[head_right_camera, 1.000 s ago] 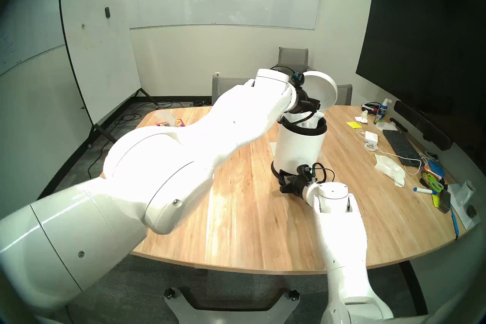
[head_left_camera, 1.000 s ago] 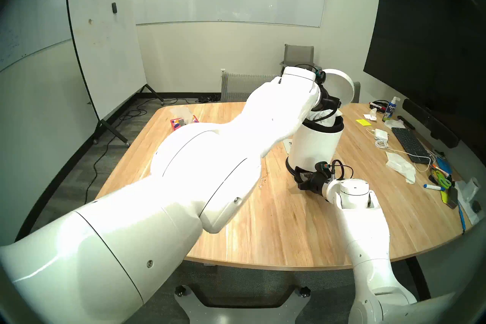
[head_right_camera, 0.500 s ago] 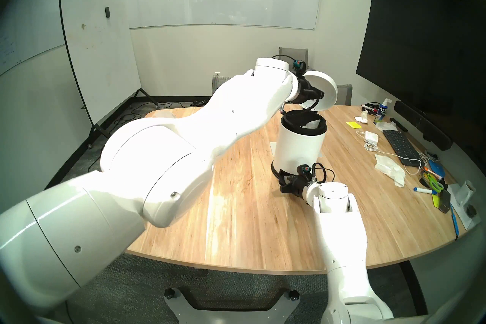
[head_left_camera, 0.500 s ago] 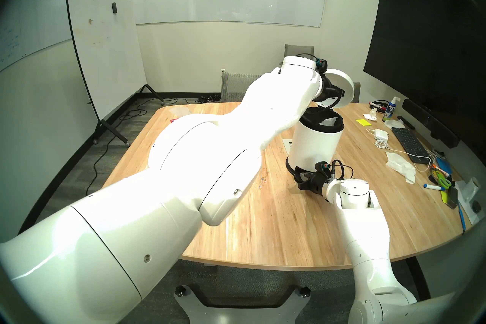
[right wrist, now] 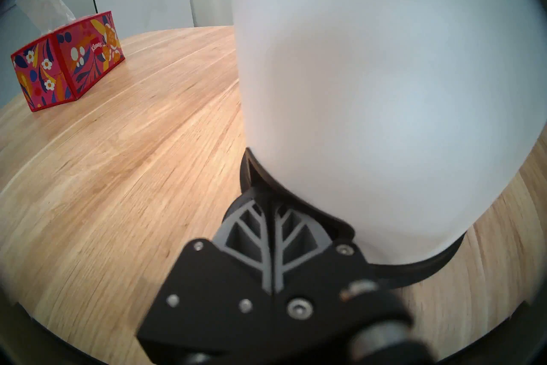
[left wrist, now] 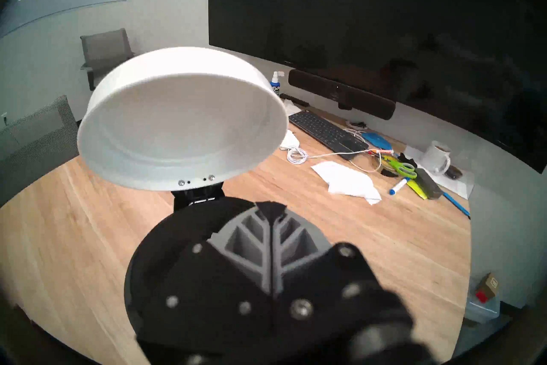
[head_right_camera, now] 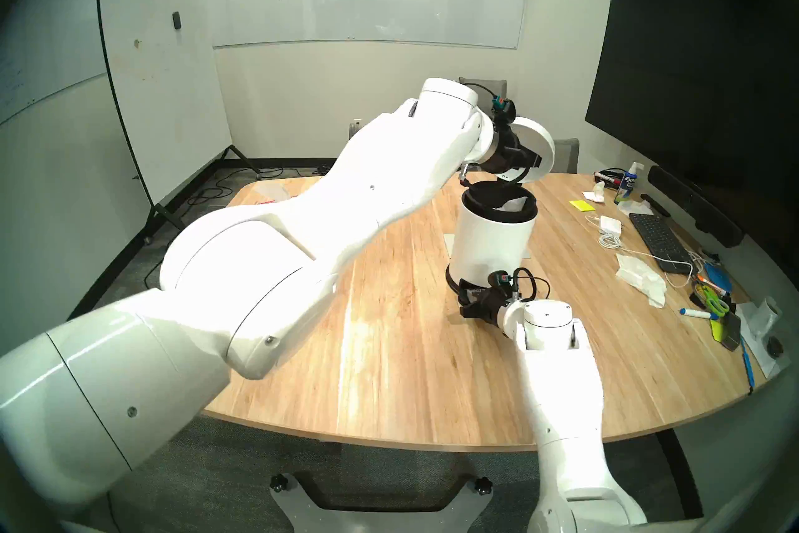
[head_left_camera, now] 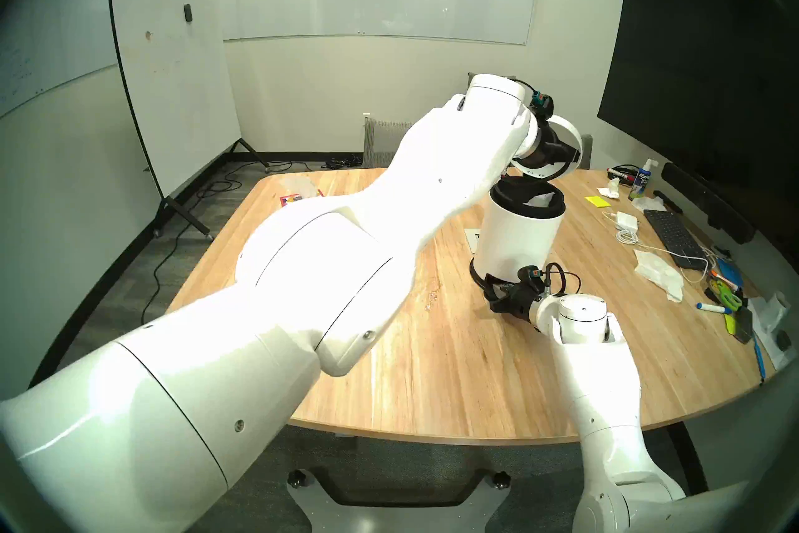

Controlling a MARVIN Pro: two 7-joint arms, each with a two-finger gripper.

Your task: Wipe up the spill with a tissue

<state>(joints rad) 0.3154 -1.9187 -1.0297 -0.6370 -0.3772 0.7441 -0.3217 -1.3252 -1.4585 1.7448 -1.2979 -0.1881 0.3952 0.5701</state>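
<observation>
A white pedal bin (head_left_camera: 514, 242) stands on the wooden table (head_left_camera: 454, 367) with its lid (head_left_camera: 566, 130) tipped up. Inside its black rim lies the white tissue (head_left_camera: 540, 201), also seen from the other head eye as a tissue (head_right_camera: 512, 204). My left gripper (head_left_camera: 573, 155) hovers above the bin mouth in front of the lid (left wrist: 183, 130). The left gripper (left wrist: 270, 209) is closing with nothing between its fingers. My right gripper (head_left_camera: 490, 294) is shut and rests low on the black pedal at the bin's base (right wrist: 370, 74). No dark spill shows; my left arm hides part of the table.
A red floral tissue box (right wrist: 68, 65) with a sheet sticking up stands at the far left of the table. Along the right edge lie a keyboard (head_left_camera: 672, 236), rumpled white papers (head_left_camera: 659, 272), cables, markers, scissors, a spray bottle (head_left_camera: 642, 181) and a mug (left wrist: 436, 157).
My left gripper let the tissue drop into the bin, rose above the rim and is closing. The right gripper has stayed on the pedal.
</observation>
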